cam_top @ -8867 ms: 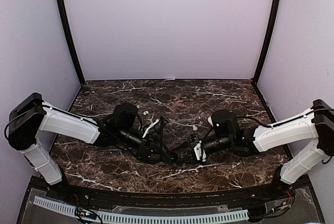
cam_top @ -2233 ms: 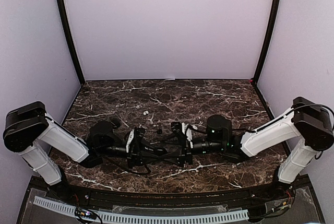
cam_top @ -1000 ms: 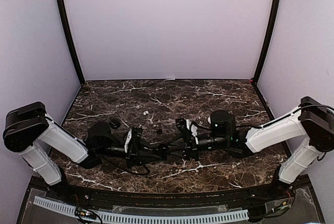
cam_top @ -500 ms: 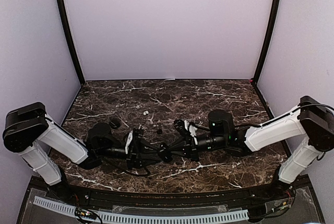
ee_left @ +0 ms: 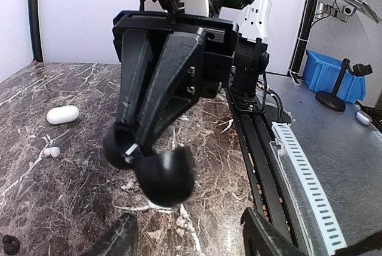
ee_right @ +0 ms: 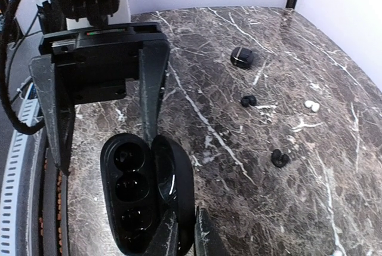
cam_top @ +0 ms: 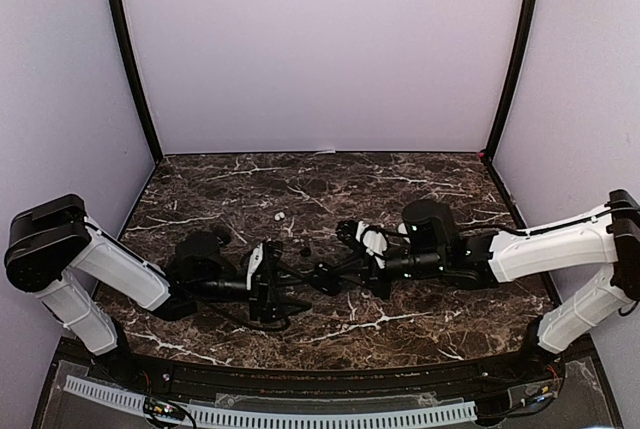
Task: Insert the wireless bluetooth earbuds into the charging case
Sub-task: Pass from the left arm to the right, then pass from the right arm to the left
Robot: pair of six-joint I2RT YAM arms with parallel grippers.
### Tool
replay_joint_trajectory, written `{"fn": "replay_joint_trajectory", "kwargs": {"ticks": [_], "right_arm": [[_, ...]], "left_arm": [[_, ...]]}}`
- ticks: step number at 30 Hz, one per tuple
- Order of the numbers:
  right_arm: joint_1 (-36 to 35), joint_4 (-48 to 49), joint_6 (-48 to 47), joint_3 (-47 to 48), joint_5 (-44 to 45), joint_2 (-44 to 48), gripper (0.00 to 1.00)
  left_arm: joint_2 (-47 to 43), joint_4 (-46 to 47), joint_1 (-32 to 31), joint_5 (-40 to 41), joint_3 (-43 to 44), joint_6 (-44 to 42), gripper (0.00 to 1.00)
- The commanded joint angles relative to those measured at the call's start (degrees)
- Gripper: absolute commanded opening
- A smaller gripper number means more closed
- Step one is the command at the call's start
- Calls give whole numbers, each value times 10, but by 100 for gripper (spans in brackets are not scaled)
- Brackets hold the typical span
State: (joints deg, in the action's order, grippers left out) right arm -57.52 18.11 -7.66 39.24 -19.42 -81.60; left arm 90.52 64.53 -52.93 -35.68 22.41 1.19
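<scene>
At the left, the left end effector [ee_left: 190, 223] has its fingers spread wide, with nothing between the pads. Beyond it, toward the back of the counter [cam_top: 420, 184], a closed black case [ee_right: 242, 56] lies flat. To the right of that case three loose buds rest apart on the marble: a white earbud [ee_right: 311, 105], a black earbud [ee_right: 248, 100] and a second black earbud [ee_right: 279, 158].

In the middle we find the charging case [ee_right: 128, 196]. It is black, its lid is swung open, and its sockets look empty from the right wrist view. It hangs at the mouth of the left fingers' gap, and it does not touch them. The right end effector [ee_right: 182, 238] has its fingers drawn narrow, pinching the case at its near end, by the edge where lid and body meet.

Farther right, the left wrist view shows a white oval case [ee_left: 62, 114] lying on the counter. A further white earbud [ee_left: 51, 151] sits near it.
</scene>
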Motion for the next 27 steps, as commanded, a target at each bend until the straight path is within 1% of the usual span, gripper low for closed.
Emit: {"fn": "replay_joint_trajectory", "kwargs": {"ticks": [1, 6, 11, 18, 27], "right_arm": [[-12, -56, -53, 24, 110, 29, 10], [-24, -71, -82, 35, 160, 41, 9], [-37, -71, -98, 46, 183, 37, 8], [-63, -73, -128, 68, 227, 21, 8], [-85, -85, -155, 97, 266, -1, 8]], "left_arm": [[1, -4, 1, 8, 8, 18, 69], [4, 5, 1, 41, 10, 41, 70], [12, 19, 2, 72, 18, 75, 71], [12, 19, 2, 75, 34, 125, 71], [-2, -2, 2, 55, 47, 149, 69]]}}
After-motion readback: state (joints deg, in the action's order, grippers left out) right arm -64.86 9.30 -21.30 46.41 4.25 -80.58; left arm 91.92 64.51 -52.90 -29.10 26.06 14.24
